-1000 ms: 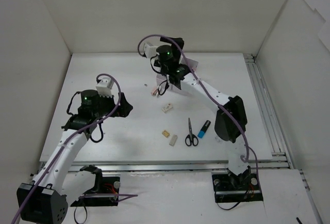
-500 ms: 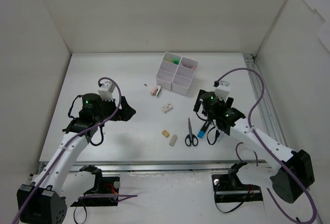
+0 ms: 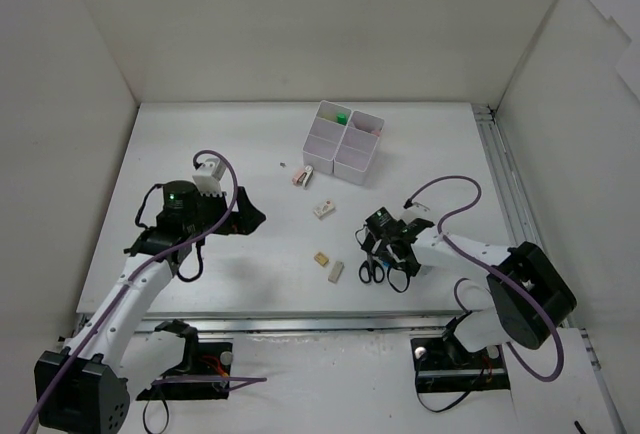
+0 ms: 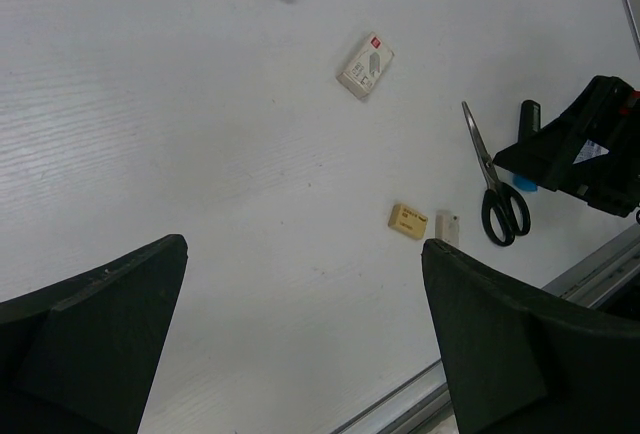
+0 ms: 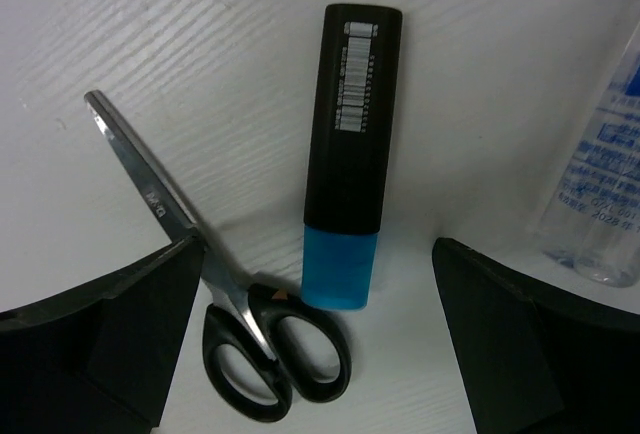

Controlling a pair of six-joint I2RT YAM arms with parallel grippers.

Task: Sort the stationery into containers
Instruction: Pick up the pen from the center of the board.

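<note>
Nearest us, our right pincer [image 5: 318,289] hangs with jaws wide apart over the blue highlighter [image 5: 350,154]. The highlighter lies on the tabletop [image 3: 220,144] beside the black-handled scissors [image 5: 260,344]. Our left pincer [image 4: 305,254] hovers further left, likewise spread and holding nothing. Farthest, the two white bins [image 3: 343,141] stand together.
</note>
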